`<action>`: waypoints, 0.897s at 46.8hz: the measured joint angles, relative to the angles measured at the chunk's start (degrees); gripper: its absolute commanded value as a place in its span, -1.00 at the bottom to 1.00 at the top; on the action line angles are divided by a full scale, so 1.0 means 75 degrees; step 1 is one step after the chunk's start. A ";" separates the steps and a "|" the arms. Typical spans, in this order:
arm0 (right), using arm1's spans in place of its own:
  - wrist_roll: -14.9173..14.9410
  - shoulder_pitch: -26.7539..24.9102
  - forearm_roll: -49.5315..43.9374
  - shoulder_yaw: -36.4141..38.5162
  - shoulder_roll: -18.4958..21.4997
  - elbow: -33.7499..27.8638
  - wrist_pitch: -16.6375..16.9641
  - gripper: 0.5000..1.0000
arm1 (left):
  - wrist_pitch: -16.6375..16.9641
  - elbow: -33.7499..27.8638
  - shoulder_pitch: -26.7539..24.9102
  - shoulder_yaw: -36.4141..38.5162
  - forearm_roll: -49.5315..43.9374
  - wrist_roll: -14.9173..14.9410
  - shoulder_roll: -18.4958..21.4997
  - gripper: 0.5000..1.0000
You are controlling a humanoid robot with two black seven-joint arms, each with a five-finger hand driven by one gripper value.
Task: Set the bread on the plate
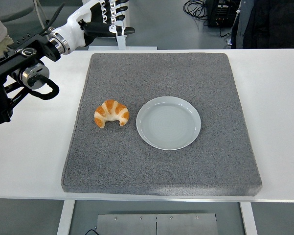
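While the left hand [105, 14] hovers open and empty, apparently poised for a reach, the bread [111, 113] lies well below it on the mat [161, 166], just beside the plate [168, 122], ungrasped.

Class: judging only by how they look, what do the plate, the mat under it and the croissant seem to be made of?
Plate: probably glazed ceramic, pale grey-blue, smooth with a soft sheen.
Mat: likely foam or felt, grey, speckled, matte, with thick edges.
Croissant: baked pastry or a replica, golden-brown ridges; cannot tell which.
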 measured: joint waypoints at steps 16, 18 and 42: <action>0.0002 0.0002 0.0000 -0.0001 0.0000 0.0000 0.0000 1.00 | -0.0007 -0.1513 -0.0161 0.0695 0.2506 -0.0008 0.1153 1.00; 0.0000 -0.0002 0.0000 0.0001 0.0000 0.0000 0.0000 1.00 | -0.0008 -0.1766 -0.0159 0.0798 0.2821 -0.0006 0.1289 1.00; 0.0000 0.0000 0.0000 0.0000 0.0000 0.0000 0.0000 1.00 | 0.0232 -0.2383 -0.0053 0.1475 0.5857 0.0008 0.1612 1.00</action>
